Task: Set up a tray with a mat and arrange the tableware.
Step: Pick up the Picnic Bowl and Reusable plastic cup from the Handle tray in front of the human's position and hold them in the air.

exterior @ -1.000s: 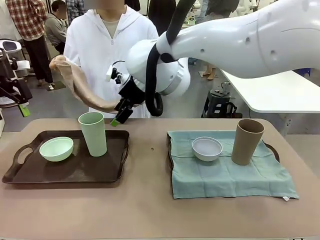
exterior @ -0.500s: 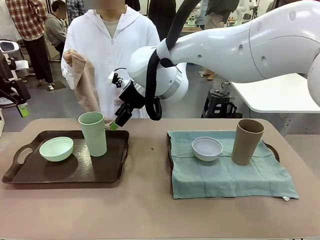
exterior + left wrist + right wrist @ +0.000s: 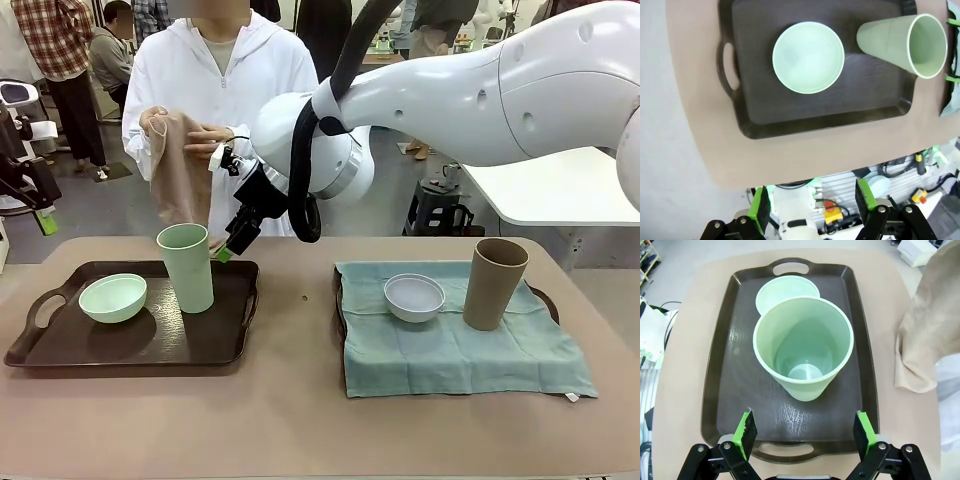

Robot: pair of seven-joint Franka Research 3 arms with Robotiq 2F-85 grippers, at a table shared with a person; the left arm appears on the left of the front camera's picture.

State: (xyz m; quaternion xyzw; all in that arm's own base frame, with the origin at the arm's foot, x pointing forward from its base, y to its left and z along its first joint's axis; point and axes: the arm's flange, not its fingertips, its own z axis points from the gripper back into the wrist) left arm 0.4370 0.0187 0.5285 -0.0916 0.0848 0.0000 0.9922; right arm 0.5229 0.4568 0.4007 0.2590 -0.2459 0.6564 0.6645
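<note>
The person's hands have gathered the tan cloth [image 3: 180,180] up at chest height, while my right jaws, wide apart, hang just far-right of the tall pale green cup [image 3: 803,354], upright on the left tray [image 3: 60,350], its mouth centred between them; my left jaws, also apart, sit farther off.

Brown table [image 3: 300,420], white table [image 3: 560,190], black stool [image 3: 437,208]

Dark tray [image 3: 150,345] at left holds a green bowl [image 3: 112,297] and a green cup [image 3: 186,267], both upright and close together. A teal mat [image 3: 450,355] covers the right tray [image 3: 338,300], with a white bowl [image 3: 414,296] and a brown cup [image 3: 493,283] upright on it. A tan mat [image 3: 180,180] hangs beyond the left tray, held up by the person [image 3: 215,80].
</note>
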